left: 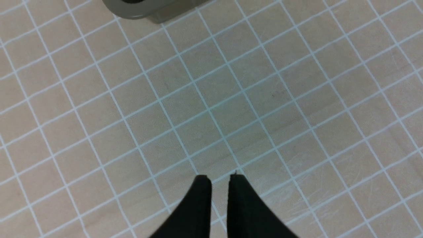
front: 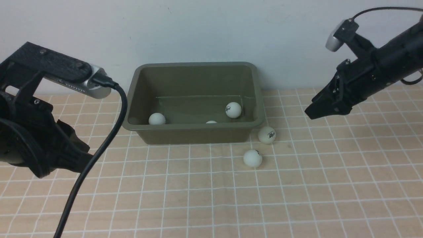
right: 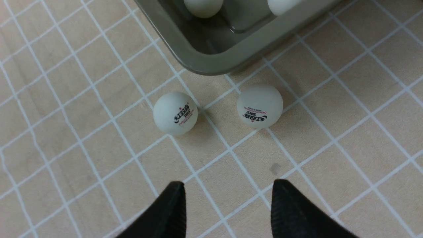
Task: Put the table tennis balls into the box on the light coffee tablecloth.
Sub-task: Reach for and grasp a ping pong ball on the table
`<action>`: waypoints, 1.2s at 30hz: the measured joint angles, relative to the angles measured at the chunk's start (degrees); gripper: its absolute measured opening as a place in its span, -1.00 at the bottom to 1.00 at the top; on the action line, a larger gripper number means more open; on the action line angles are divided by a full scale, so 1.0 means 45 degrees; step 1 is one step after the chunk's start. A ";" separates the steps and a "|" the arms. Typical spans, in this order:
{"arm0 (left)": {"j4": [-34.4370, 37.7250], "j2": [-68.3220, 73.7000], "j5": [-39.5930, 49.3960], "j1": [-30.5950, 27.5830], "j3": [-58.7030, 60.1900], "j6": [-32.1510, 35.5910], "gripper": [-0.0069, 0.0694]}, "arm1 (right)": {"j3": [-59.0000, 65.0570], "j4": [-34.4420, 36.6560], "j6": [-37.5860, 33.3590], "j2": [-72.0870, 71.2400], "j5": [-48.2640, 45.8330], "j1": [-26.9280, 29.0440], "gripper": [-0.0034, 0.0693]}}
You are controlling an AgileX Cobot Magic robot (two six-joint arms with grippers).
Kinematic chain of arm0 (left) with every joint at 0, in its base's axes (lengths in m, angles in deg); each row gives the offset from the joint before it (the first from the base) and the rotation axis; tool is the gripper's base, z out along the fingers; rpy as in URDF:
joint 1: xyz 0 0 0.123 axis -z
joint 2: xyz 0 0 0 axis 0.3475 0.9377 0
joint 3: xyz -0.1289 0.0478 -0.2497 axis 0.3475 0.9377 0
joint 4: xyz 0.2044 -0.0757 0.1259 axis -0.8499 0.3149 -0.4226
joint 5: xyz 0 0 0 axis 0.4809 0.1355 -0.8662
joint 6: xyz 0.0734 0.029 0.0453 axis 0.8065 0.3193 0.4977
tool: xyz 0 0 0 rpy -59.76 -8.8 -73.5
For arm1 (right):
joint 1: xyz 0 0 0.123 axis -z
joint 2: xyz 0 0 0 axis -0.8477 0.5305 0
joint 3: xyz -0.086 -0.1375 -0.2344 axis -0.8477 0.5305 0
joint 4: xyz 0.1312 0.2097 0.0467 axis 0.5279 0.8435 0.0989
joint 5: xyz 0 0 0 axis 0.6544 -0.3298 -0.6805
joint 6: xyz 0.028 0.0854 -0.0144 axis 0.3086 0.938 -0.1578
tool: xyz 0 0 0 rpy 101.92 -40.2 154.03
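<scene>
The olive-green box (front: pixel 195 135) stands at the back middle of the light coffee tablecloth (front: pixel 198 198). Three white table tennis balls lie in it: one at the left (front: pixel 157 118), one mostly hidden behind the front wall (front: pixel 211 122), one at the right (front: pixel 233 109). Two more lie on the cloth by the box's front right corner, a nearer-to-box ball (front: pixel 266 135) and a front ball (front: pixel 252 158). My right gripper (front: pixel 312 111) hovers open and empty to their right; its wrist view shows both balls (right: pixel 175 113) (right: pixel 259 105) ahead of its gripper (right: pixel 228 188). My left gripper (left: pixel 219 178) is shut and empty over bare cloth.
A pale wall runs right behind the box. The left arm's camera cable (front: pixel 99 148) hangs down over the cloth at the front left. A corner of the box (left: pixel 142 8) shows at the edge of the left wrist view.
</scene>
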 joint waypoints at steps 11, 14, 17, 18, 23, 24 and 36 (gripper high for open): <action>0.0000 0.0000 -0.0172 0.0000 0.0000 0.0024 -0.75 | -0.0173 -0.0056 -0.0866 0.1392 0.1206 -0.0939 0.02; 0.0000 0.0000 -0.0172 0.0000 0.0000 0.0024 -0.75 | -0.0184 -0.0193 -0.0838 0.1622 0.1950 -0.1308 0.06; 0.0000 0.0000 -0.0186 0.0000 0.0000 0.0024 -0.75 | -0.0320 -0.0155 -0.0744 0.1995 0.2562 -0.1522 0.19; 0.0013 0.0000 -0.0199 0.0000 0.0000 0.0024 -0.75 | -0.0383 -0.0150 -0.0671 0.2140 0.2730 -0.1552 0.25; 0.0042 0.0000 -0.0244 0.0000 0.0000 0.0027 -0.75 | -0.0428 -0.0015 -0.0445 0.2651 0.3524 -0.1683 0.42; 0.0052 0.0000 -0.0269 0.0000 0.0000 0.0027 -0.75 | -0.0428 0.0055 -0.0558 0.2829 0.3823 -0.1820 0.45; 0.0082 0.0000 -0.0469 0.0000 0.0000 0.0052 -0.75 | -0.0466 0.0636 -0.1428 0.3580 0.4592 -0.2034 0.46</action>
